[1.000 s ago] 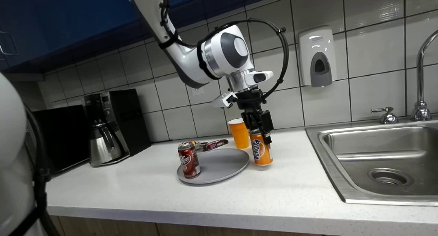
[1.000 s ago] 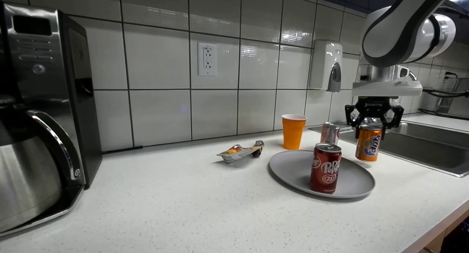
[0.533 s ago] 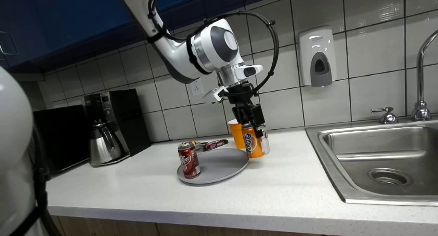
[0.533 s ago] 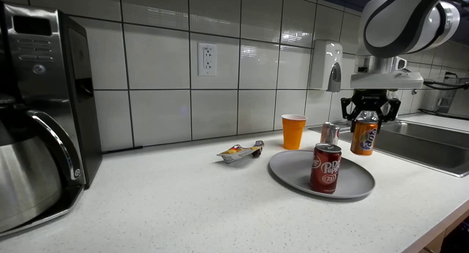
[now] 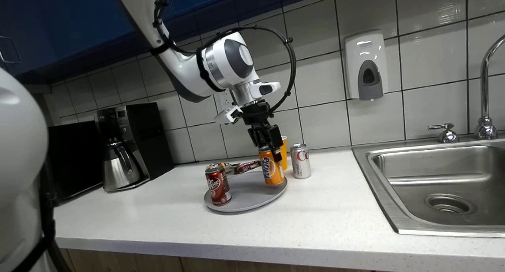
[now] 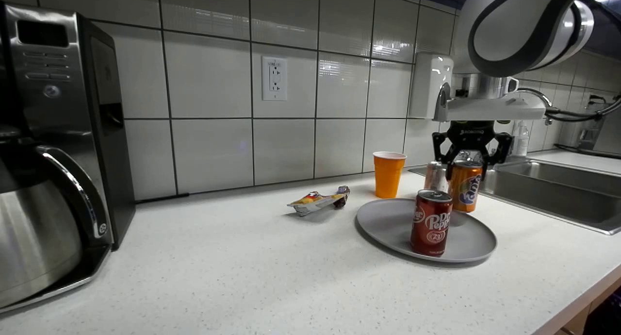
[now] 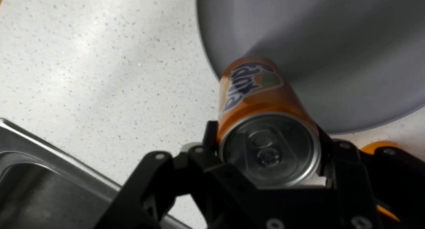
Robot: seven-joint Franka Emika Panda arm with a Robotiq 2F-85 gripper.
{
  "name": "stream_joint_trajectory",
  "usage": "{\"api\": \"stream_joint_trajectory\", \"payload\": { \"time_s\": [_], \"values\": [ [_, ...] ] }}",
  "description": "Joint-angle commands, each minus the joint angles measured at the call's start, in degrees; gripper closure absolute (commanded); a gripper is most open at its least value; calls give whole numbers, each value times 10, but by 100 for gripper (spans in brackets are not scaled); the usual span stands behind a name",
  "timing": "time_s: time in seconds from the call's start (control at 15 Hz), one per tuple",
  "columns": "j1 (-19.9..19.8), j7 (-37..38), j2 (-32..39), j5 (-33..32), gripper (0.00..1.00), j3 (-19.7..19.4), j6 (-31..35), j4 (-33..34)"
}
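My gripper is shut on an orange Fanta can, a finger against each side near its lid. In both exterior views the can hangs below the gripper, slightly tilted. It is over the edge of a grey plate, by the rim nearer the sink; contact with the plate I cannot tell. A dark red Dr Pepper can stands upright on the plate, partly covering the Fanta can in an exterior view.
A silver can stands beside the plate, and an orange cup is near the wall. Snack wrappers lie behind the plate. The sink borders the counter, with a coffee maker at the opposite end. A soap dispenser hangs above.
Still gripped, the Fanta can has moved from beside the plate to over its edge, rising and then lowering a little. The silver can behind it has come into plain sight.
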Motion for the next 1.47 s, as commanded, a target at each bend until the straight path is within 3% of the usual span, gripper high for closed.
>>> {"api": "stream_joint_trajectory", "payload": {
  "time_s": [0.0, 1.07, 1.13, 1.4],
  "values": [
    [4, 36, -22, -16, 62, 12, 19, -26],
    [21, 63, -23, -14, 62, 31, 53, -72],
    [20, 63, -23, -14, 12, 31, 53, -72],
    [16, 64, -28, -19, 0, 27, 53, -67]
  ]
}}
